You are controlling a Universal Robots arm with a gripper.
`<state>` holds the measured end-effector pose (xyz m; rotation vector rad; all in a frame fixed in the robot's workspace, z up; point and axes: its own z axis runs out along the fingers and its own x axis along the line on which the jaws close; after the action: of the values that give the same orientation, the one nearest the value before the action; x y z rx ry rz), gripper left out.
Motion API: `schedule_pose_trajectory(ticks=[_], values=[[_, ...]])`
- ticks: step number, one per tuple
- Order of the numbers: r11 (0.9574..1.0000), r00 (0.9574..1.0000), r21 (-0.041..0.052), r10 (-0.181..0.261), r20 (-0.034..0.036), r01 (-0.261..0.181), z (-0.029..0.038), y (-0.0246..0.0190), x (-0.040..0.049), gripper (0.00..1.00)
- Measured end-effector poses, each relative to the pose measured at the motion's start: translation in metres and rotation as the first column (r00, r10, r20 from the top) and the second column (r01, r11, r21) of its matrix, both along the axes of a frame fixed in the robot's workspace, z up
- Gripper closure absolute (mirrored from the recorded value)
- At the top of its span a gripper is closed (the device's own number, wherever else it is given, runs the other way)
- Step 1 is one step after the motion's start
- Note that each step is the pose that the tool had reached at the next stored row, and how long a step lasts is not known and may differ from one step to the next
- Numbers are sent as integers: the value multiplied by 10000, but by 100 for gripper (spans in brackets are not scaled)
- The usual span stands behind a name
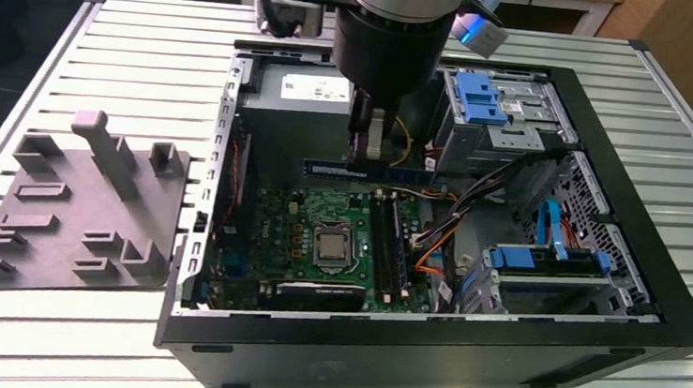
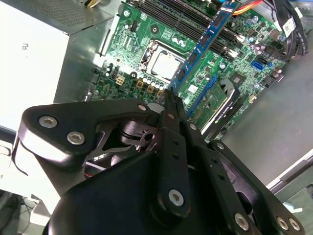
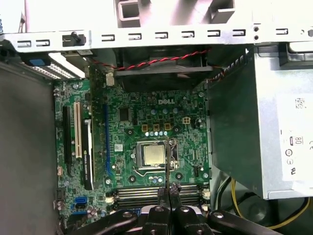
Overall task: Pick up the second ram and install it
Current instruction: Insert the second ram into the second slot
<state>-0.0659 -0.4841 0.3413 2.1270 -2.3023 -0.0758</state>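
Nearest to me ran the black front wall of the open computer case (image 1: 434,343), which lay on its side on a slatted metal table (image 1: 60,319). On the exterior view's left, just beside the case, sat a grey moulded holder tray (image 1: 69,207) with its posts and pockets facing up.

Inside the case the green motherboard (image 1: 305,237) lay flat, the processor socket (image 1: 331,246) near its middle and the long black memory slots (image 1: 386,245) running away from me just beside it. Orange and black cables (image 1: 436,244) trailed between the board and the blue-latched drive cages on the exterior view's right.

Further in, above the far part of the board, hung the second ram (image 1: 367,170). It was held level and up in the air, lying crosswise to the slots and seated in none of them. The gripper (image 1: 371,149) had its two fingers pressed together on the stick near its middle. In the second wrist view the blue-edged board (image 2: 205,41) reached out beyond the closed fingertips (image 2: 168,95) over the motherboard.

Behind it stood the grey power supply (image 1: 300,82), with the thick arm (image 1: 393,29) coming down from above.
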Motion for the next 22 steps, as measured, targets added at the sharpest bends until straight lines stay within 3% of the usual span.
schedule_pose_trajectory(ticks=[10, 22], values=[[9983, 9983, -21, -582, 0, 582, -1, 0, 0, 88], [9958, 9958, -22, -911, 0, 911, -1, 0, 0, 88]])
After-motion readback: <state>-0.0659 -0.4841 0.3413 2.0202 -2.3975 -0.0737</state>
